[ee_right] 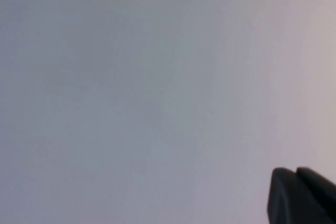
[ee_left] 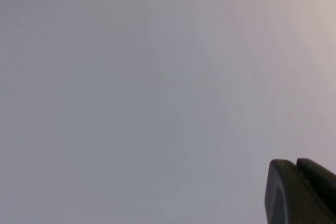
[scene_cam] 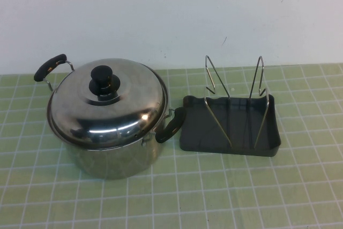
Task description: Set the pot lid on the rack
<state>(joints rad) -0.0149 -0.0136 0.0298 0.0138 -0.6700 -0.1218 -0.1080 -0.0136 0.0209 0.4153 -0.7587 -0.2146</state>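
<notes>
The pot lid [scene_cam: 110,112], a shiny steel dome with a black knob [scene_cam: 104,80], sits closed on the steel pot [scene_cam: 115,158] at the left of the high view. The rack [scene_cam: 199,131], a dark grey tray with two upright chrome-wire loops [scene_cam: 216,96], stands just right of the pot, next to its black handle [scene_cam: 170,126]. Neither arm shows in the high view. My left gripper [ee_left: 295,164] and my right gripper [ee_right: 295,171] each show only dark fingertips pressed together against a blank pale surface, away from the pot and rack.
The pot and rack stand on a green tiled mat [scene_cam: 225,191]. A white wall [scene_cam: 171,14] runs along the back. The pot's other black handle [scene_cam: 49,67] sticks out at the far left.
</notes>
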